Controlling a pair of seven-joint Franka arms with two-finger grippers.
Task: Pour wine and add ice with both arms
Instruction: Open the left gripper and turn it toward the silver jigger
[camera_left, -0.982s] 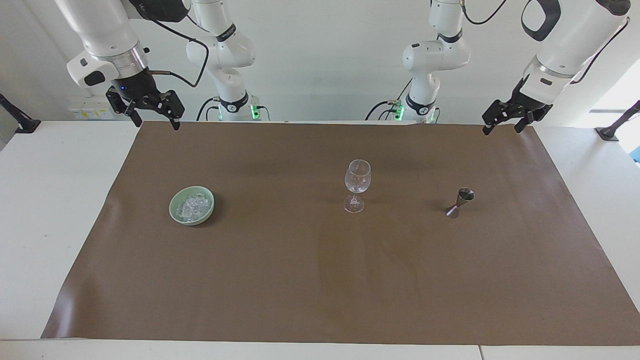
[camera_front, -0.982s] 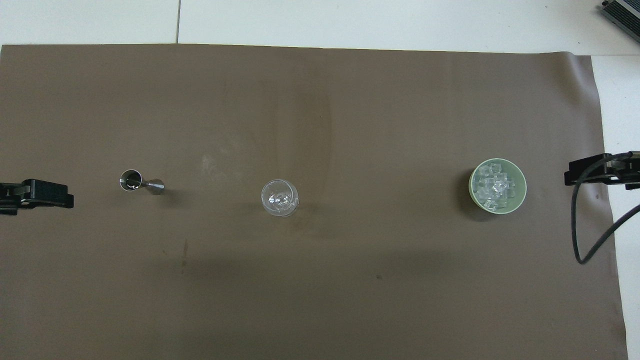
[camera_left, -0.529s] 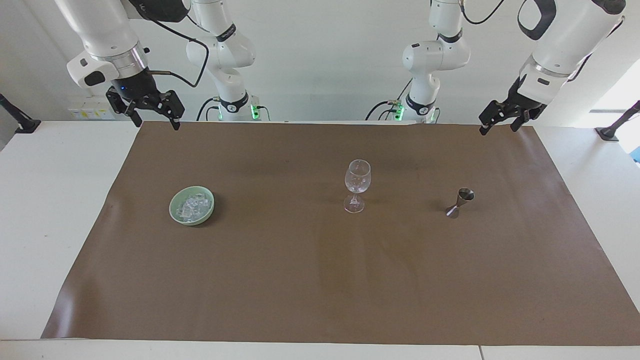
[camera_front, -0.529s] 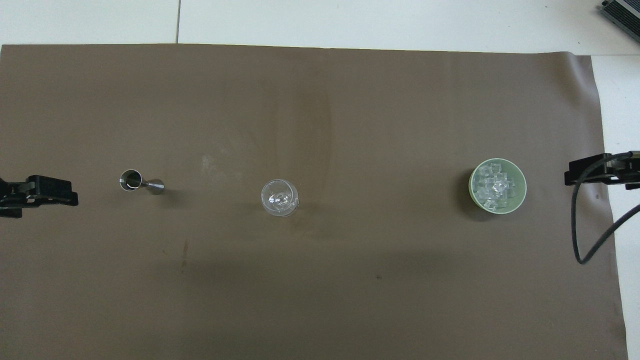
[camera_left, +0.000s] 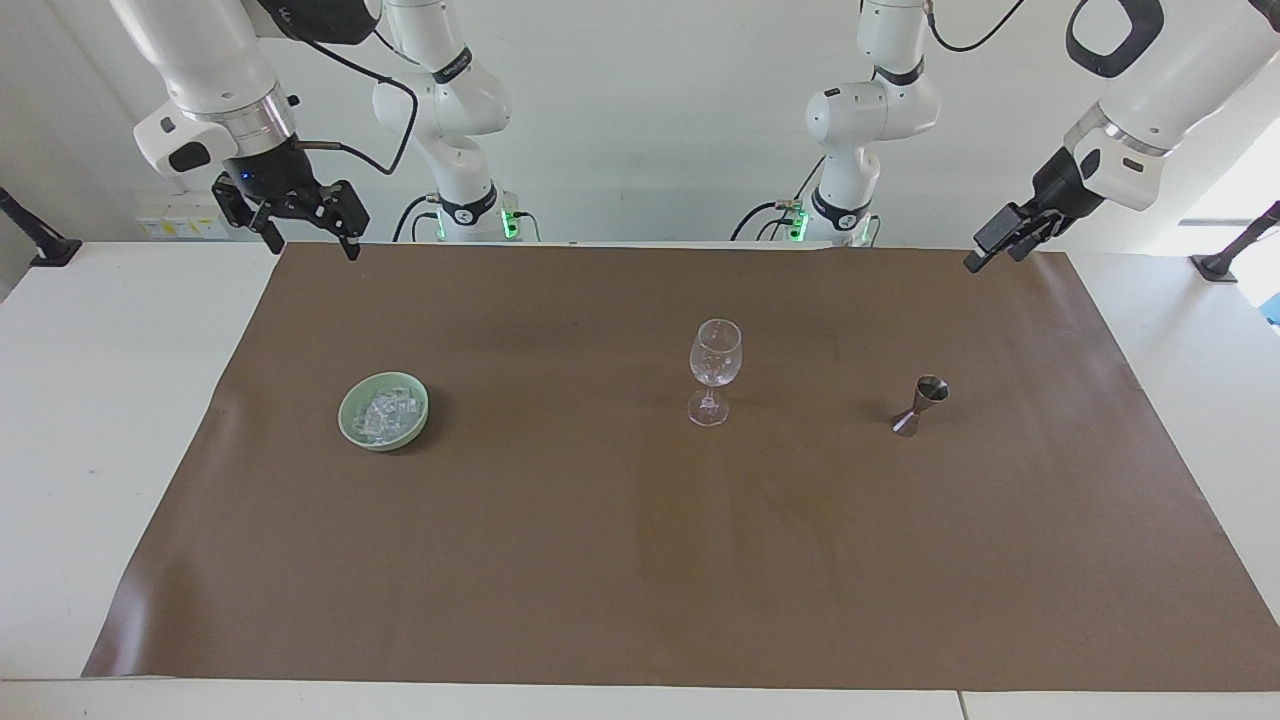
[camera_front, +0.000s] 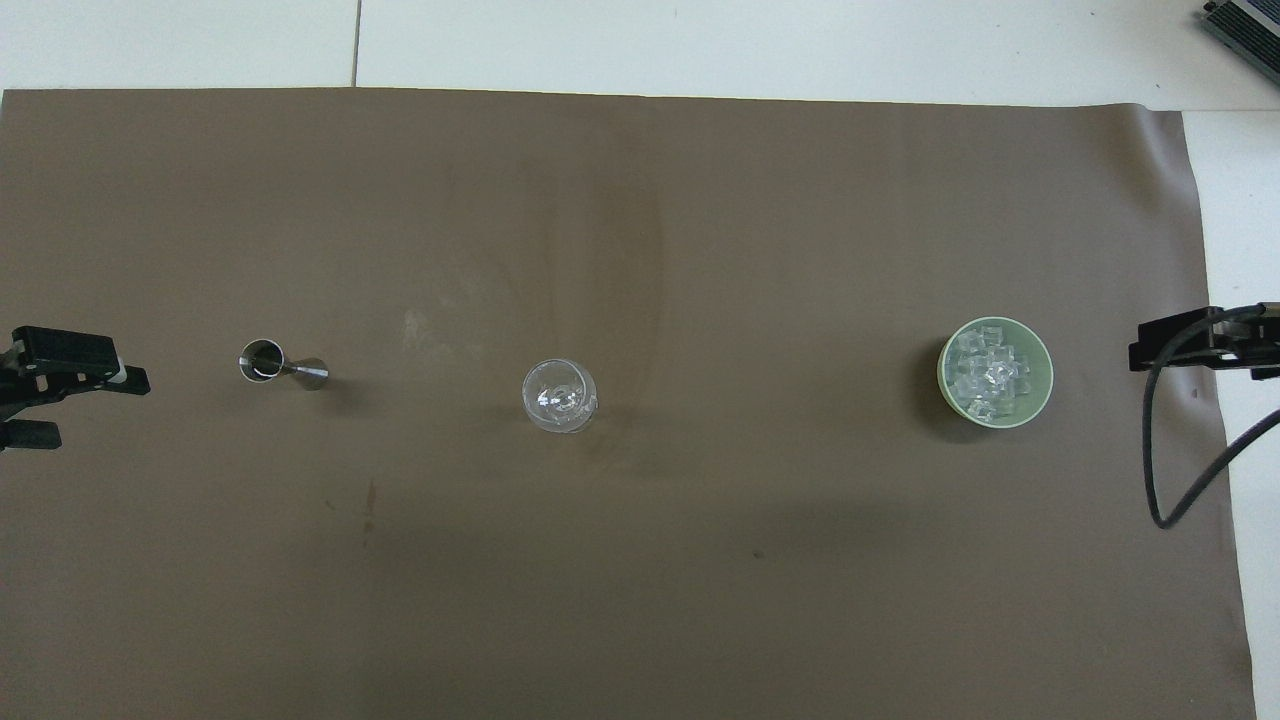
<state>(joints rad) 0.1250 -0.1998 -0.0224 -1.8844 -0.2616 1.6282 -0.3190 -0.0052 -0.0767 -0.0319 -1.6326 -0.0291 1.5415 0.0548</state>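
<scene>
Fingers (camera_left: 305, 235) of both grippers gape above the mat's (camera_left: 600, 560) corners.

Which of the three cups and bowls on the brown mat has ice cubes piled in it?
The pale green bowl, toward the right arm's end of the table, holds the ice. The wine glass and the metal jigger do not.

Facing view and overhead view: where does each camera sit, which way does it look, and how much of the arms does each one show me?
Facing view: high across the table, looking at the robots; both arms show in part, cut off by the top edge, the right gripper and left gripper raised over the brown mat's corners.
Overhead view: high above the robots' end, looking steeply down; only the left gripper and right gripper show at the edges.
Shared: wine glass, jigger, pale green bowl of ice, mirrored.
</scene>
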